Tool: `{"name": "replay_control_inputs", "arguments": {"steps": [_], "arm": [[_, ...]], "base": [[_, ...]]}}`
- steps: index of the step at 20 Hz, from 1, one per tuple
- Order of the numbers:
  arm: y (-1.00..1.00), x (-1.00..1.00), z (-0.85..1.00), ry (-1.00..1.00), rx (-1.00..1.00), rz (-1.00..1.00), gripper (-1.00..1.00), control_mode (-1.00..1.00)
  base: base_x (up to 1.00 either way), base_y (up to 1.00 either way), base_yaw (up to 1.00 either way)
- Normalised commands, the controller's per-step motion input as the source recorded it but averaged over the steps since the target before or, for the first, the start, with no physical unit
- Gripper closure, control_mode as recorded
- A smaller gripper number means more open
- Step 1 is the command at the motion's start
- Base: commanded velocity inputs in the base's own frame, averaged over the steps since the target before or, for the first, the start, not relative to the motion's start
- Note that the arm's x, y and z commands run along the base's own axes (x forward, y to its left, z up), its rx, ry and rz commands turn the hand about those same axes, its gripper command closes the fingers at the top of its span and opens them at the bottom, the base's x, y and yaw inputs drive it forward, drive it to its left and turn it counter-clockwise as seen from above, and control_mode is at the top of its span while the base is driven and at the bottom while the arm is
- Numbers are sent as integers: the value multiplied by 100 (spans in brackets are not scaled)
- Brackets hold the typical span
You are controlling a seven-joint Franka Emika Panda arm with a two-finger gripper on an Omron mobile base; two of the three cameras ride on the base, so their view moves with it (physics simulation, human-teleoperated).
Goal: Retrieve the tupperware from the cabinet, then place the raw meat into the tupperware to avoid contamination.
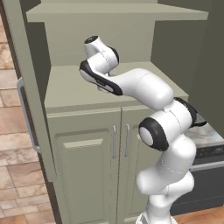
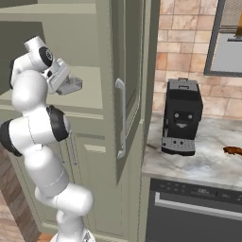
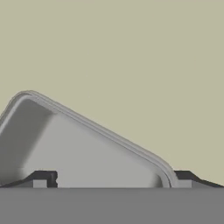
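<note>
The cabinet (image 2: 94, 28) stands with its upper doors swung open. My arm reaches onto its middle shelf (image 1: 65, 89). The tupperware (image 2: 74, 87), pale grey and see-through, sits on that shelf directly under my hand. My gripper (image 2: 65, 81) is open and hangs right over it. In the hand view the tupperware (image 3: 83, 153) is very close. One fingertip (image 3: 41, 179) is over its inside and the other is outside its rim, so the gripper (image 3: 112, 180) straddles one wall. The raw meat (image 2: 232, 151) lies on the marble counter at far right.
The open right cabinet door (image 2: 124, 94) with its silver handle juts out between the shelf and the counter. A black coffee machine (image 2: 181, 116) stands on the counter (image 2: 203, 165). A dark dishwasher front (image 2: 194, 208) is below. The left door (image 1: 26, 109) hangs open too.
</note>
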Motion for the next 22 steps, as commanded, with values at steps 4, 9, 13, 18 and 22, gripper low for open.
{"name": "replay_control_inputs", "arguments": {"steps": [4, 9, 13, 18, 22], "arm": [[0, 0, -52, 0, -4, 0, -100, -100], [0, 0, -34, 0, -2, 0, -100, -100], [0, 0, -16, 0, 0, -1, 100, -100], [0, 0, -3, 0, 0, -1, 100, -100], [0, 2, 0, 0, 0, 0, 100, -100]], "base": [[0, 0, 0], [0, 0, 0], [0, 0, 0], [0, 0, 0], [0, 0, 0]]}}
